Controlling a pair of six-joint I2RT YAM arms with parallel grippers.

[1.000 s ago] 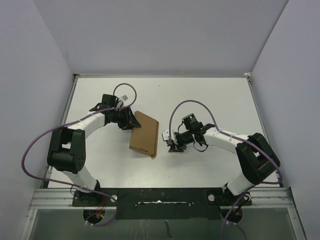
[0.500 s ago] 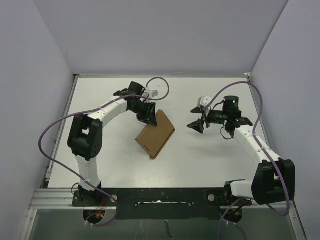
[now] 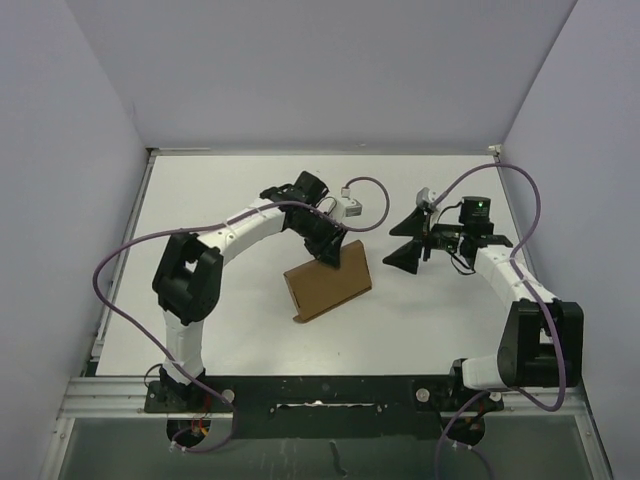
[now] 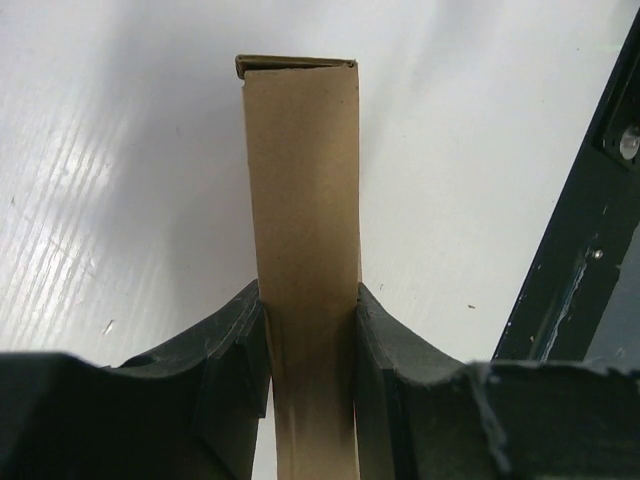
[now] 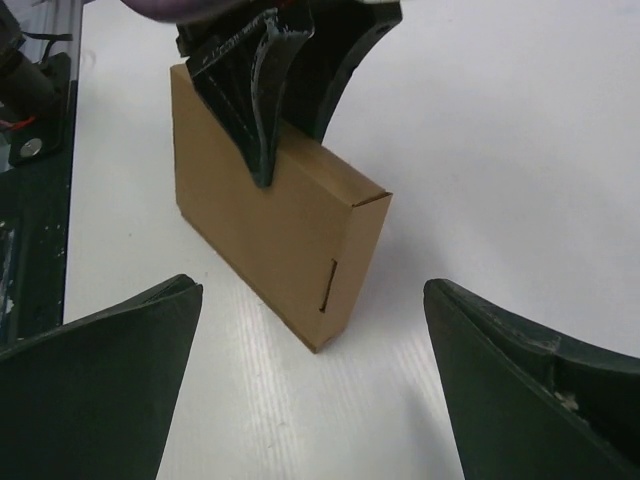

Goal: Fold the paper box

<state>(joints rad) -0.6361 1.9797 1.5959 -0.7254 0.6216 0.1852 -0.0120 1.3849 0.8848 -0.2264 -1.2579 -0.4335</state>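
Observation:
The paper box [image 3: 326,287] is a thin brown closed box standing on one long edge mid-table. My left gripper [image 3: 331,251] reaches down from behind and is shut on its upper edge. In the left wrist view the box's narrow side [image 4: 305,190] runs away from me, and my left gripper [image 4: 308,335] has both pads pressed against its broad faces. My right gripper [image 3: 405,243] is to the right of the box, apart from it, its jaws spread wide. The right wrist view shows the box [image 5: 262,228] ahead, with the right gripper [image 5: 312,292] empty.
A black rail [image 3: 320,392] runs along the table's near edge and shows at the right of the left wrist view as the rail [image 4: 575,270]. Purple-grey walls close the back and both sides. A purple cable [image 3: 120,262] loops beside the left arm.
My left arm has swung the box to the right and turned it. My right gripper has let go, opened wide and drawn back to the right.

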